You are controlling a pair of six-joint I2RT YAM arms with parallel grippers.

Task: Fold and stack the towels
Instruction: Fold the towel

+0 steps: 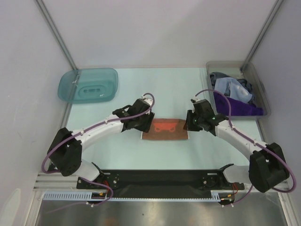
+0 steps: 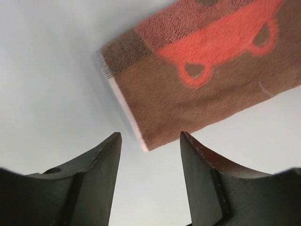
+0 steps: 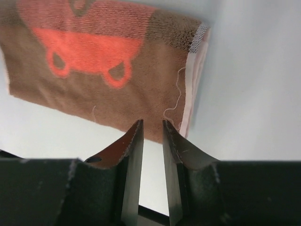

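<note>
Holding state, left gripper point(image 2: 150, 136): jaws stand well apart with nothing between them. The near left corner of the folded towel lies just past the tips.
Holding state, right gripper point(image 3: 152, 122): jaws stand a narrow gap apart with bare table showing between them. They are not clamped on cloth.
Folded towel point(image 1: 164, 128): orange-brown with red print, lying flat on the table point(image 1: 164, 89) between the two grippers and free of both.
Step, as judged: one towel is folded; stacking is not yet begun.
Risk, snag: a loose thread point(image 3: 178, 94) at the right end hangs near the right fingertips. Lifting off at an angle could catch it and drag the fold open.
Risk, corner: a low sideways sweep by the left fingers could flip the layered edge.
Remaining towels point(image 1: 233, 92): purple, pale blue and grey-blue, bunched in the clear bin point(image 1: 261, 84) at far right. Pulling one may drag out another.
Teal tray point(image 1: 88, 84): far left, well apart from the work.
</note>
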